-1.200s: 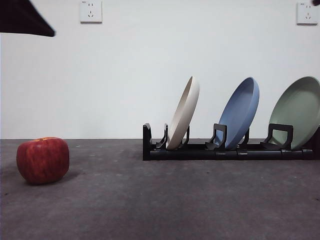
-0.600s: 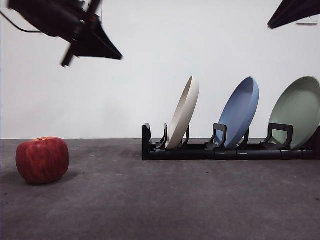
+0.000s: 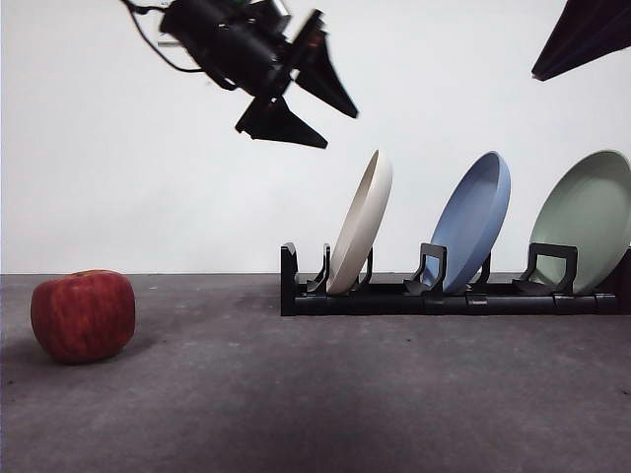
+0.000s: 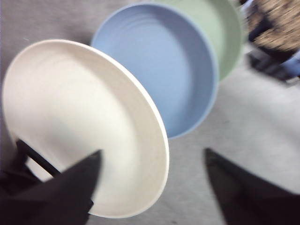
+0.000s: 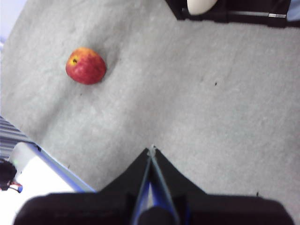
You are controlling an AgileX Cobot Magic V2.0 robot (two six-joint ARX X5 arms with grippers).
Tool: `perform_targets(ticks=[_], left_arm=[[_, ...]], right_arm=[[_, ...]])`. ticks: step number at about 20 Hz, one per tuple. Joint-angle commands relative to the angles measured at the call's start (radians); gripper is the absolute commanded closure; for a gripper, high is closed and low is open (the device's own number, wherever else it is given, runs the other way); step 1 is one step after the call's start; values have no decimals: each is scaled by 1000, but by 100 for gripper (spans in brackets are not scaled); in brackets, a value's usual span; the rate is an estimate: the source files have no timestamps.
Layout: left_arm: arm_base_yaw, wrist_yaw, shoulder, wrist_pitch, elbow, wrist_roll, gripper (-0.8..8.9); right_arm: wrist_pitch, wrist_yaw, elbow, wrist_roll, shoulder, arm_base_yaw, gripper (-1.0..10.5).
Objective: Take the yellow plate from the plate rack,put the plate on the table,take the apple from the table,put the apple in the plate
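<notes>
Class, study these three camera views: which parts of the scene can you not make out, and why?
- Pale green plate: front view, cut off by the right edge.
- Plate rack: right wrist view, mostly cut off by the top edge.
- Left gripper: left wrist view, blurred, and one jaw hides part of the yellow plate.

No legible text, label, brand, number or sign appears in any view. The yellow plate (image 3: 360,225), the plate rack (image 3: 449,298) and the apple (image 3: 83,315) carry no markings.
</notes>
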Motion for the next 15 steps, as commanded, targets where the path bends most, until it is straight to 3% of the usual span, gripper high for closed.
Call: perform_targets(ticks=[1,11,13,15], left_arm=[[-28,-48,23,8,0,55,147],[-82,-93,119,99,0,36,176],[-82,-98,131,106,0,36,371],[-82,-99,142,110,0,36,420]], right_arm=[[-2,1,5,-14,2,1,948],[-7,1,5,-14,2,1,948],[-7,1,5,-15,2,1,948],[-6,1,6,-17,2,1,948]])
